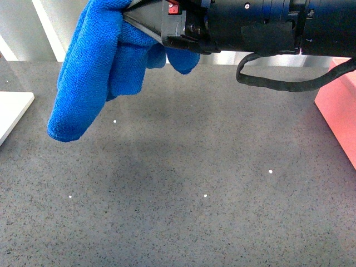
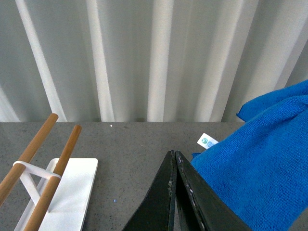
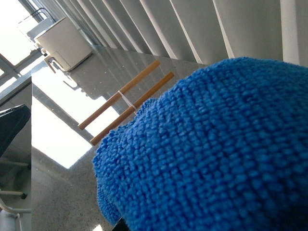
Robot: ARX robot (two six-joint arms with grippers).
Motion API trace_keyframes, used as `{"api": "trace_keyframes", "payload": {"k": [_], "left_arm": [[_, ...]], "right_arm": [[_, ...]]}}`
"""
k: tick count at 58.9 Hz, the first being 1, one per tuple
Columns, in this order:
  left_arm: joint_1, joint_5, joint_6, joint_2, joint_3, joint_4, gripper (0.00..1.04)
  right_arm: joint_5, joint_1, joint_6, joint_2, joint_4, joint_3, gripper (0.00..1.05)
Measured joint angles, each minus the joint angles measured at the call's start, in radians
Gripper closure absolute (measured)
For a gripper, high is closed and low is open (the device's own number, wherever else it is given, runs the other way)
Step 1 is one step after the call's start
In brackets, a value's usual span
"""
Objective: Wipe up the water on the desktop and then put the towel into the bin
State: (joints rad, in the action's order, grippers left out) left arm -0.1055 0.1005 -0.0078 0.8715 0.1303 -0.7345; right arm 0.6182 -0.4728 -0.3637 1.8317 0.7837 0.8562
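Observation:
My right gripper (image 1: 134, 18) reaches in from the right, high over the desktop (image 1: 183, 183), and is shut on the blue towel (image 1: 92, 72). The towel hangs clear of the surface at the upper left. It fills the lower right of the right wrist view (image 3: 211, 154) and hides the jaws there. My left gripper (image 2: 174, 155) is shut and empty, low over the desktop (image 2: 130, 149), with the towel (image 2: 260, 163) hanging just beside it, its white label (image 2: 207, 141) showing. The salmon-pink bin (image 1: 340, 108) stands at the right edge, apart from the towel.
A flat white board (image 1: 11, 114) lies at the left edge. It also shows in the left wrist view (image 2: 77, 192), bearing two slanted wooden sticks (image 2: 60, 166). A few small bright specks (image 1: 270, 171) dot the desktop. A white slatted wall (image 2: 154, 57) runs behind.

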Motion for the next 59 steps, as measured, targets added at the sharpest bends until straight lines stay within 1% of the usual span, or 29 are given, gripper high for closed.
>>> {"api": "trace_keyframes", "payload": {"k": [4, 8, 14, 19, 23, 27, 39, 59], "left_arm": [[0.016, -0.014, 0.000, -0.054, -0.025, 0.031, 1.01], [0.066, -0.085, 0.000, -0.099, -0.043, 0.059, 1.01], [0.098, -0.095, 0.000, -0.160, -0.062, 0.100, 1.01], [0.103, -0.096, 0.000, -0.217, -0.079, 0.138, 1.01], [0.103, -0.098, 0.000, -0.224, -0.107, 0.106, 1.01], [0.103, -0.100, 0.001, -0.245, -0.108, 0.121, 1.01], [0.103, -0.100, 0.001, -0.390, -0.108, 0.254, 1.01], [0.103, -0.100, 0.001, -0.541, -0.108, 0.400, 1.01]], "right_arm": [[0.000, 0.002, 0.001, -0.002, -0.008, -0.005, 0.96], [0.000, 0.004, 0.002, -0.003, -0.011, -0.008, 0.96], [0.000, 0.008, 0.010, -0.009, -0.029, -0.011, 0.96], [0.000, 0.014, 0.013, -0.015, -0.040, -0.016, 0.97], [0.001, 0.017, 0.020, -0.017, -0.046, -0.019, 0.97], [0.001, 0.019, 0.026, -0.019, -0.047, -0.024, 0.97], [0.000, 0.027, 0.027, -0.021, -0.043, -0.027, 0.97], [-0.002, 0.020, 0.035, -0.021, -0.043, -0.027, 0.97]]}}
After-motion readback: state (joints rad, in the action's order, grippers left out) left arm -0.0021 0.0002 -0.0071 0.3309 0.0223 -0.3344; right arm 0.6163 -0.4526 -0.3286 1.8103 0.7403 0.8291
